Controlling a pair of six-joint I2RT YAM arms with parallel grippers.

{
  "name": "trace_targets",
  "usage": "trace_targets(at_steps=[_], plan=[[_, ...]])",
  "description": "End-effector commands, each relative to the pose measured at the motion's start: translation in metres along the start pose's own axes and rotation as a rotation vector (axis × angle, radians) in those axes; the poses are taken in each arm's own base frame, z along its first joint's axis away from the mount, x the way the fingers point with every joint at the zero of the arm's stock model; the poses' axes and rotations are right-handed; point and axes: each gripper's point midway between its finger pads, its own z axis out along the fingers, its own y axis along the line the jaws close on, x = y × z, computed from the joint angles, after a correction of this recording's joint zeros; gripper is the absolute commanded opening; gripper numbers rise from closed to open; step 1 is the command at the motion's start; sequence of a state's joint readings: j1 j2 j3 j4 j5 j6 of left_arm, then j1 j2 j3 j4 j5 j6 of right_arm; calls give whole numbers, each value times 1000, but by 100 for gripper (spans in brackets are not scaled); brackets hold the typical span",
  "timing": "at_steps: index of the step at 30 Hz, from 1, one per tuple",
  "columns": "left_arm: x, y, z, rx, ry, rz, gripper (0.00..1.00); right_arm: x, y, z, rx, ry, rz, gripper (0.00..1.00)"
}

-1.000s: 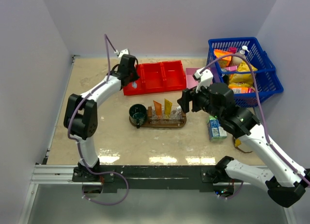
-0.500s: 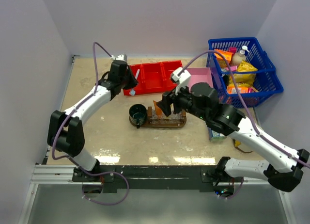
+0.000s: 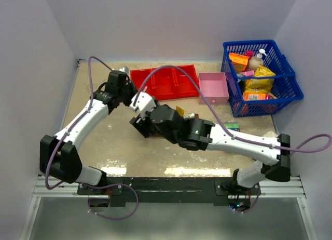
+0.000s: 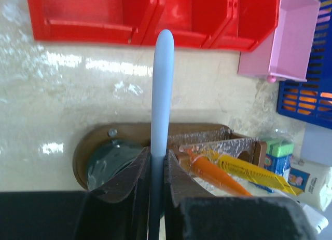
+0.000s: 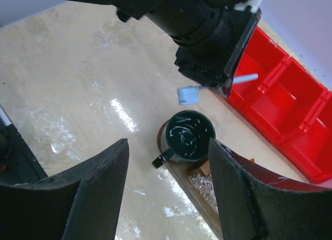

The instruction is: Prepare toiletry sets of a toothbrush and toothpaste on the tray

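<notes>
My left gripper point(image 3: 128, 94) is shut on a light blue toothbrush point(image 4: 161, 89), which juts out ahead of its fingers above the tray point(image 4: 98, 138). The brown tray holds a dark mug point(image 4: 111, 164), a clear rack, a deep orange toothpaste tube point(image 4: 212, 175) and a yellower one point(image 4: 254, 172). In the right wrist view the toothbrush head point(image 5: 188, 94) hangs just above the mug point(image 5: 188, 136), under the left gripper point(image 5: 207, 27). My right gripper point(image 5: 167, 146) is open and empty, hovering over the mug and the tray's left end point(image 5: 197, 193). In the top view the right arm point(image 3: 176, 127) hides most of the tray.
A red three-compartment bin point(image 3: 163, 83) lies behind the tray, with a pink box point(image 3: 213, 88) to its right. A blue basket of goods point(image 3: 262, 76) stands at the back right. A small green-topped carton point(image 4: 277, 157) lies right of the tray.
My left gripper has carried the toothbrush from the red bin towards the tray and now holds it over the mug. My right arm has swung left across the tray to hover over the mug.
</notes>
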State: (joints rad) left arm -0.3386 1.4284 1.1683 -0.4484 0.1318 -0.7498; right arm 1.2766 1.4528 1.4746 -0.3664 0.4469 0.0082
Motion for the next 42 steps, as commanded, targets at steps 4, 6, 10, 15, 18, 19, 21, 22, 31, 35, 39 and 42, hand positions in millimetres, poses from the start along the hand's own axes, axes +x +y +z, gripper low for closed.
trace_targets(at_steps=[4, 6, 10, 15, 18, 19, 21, 22, 31, 35, 39, 42], plan=[[25, 9, -16, -28, 96, -37, 0, -40, 14, 14, 66, -76, -102, 63], [20, 16, -22, -57, 75, 27, 0, -38, 18, 16, 47, -69, -106, 63], [7, 24, -34, -108, 19, 118, 0, -41, 21, 11, 18, -78, -99, 63], [-3, 19, -45, -110, 76, 311, 0, -61, 34, -11, -130, -117, -142, 64], [3, 15, -51, -72, 119, 370, 0, -69, 54, -26, -287, -136, -201, 64], [8, 7, -54, -24, 141, 380, 0, -70, 59, -28, -315, -141, -213, 64], [16, 1, -57, 29, 182, 397, 0, -67, 67, -28, -365, -134, -245, 64], [22, -6, -60, 77, 212, 411, 0, -66, 67, -27, -365, -131, -254, 64], [34, -15, -83, 116, 271, 430, 0, -53, 76, -9, -367, -97, -374, 63], [44, -15, -87, 89, 303, 458, 0, -53, 78, 1, -343, -120, -441, 64], [48, -17, -92, 71, 308, 484, 0, -52, 78, 10, -315, -135, -503, 67], [51, -19, -95, 73, 312, 498, 0, -46, 79, 19, -307, -132, -555, 69]])
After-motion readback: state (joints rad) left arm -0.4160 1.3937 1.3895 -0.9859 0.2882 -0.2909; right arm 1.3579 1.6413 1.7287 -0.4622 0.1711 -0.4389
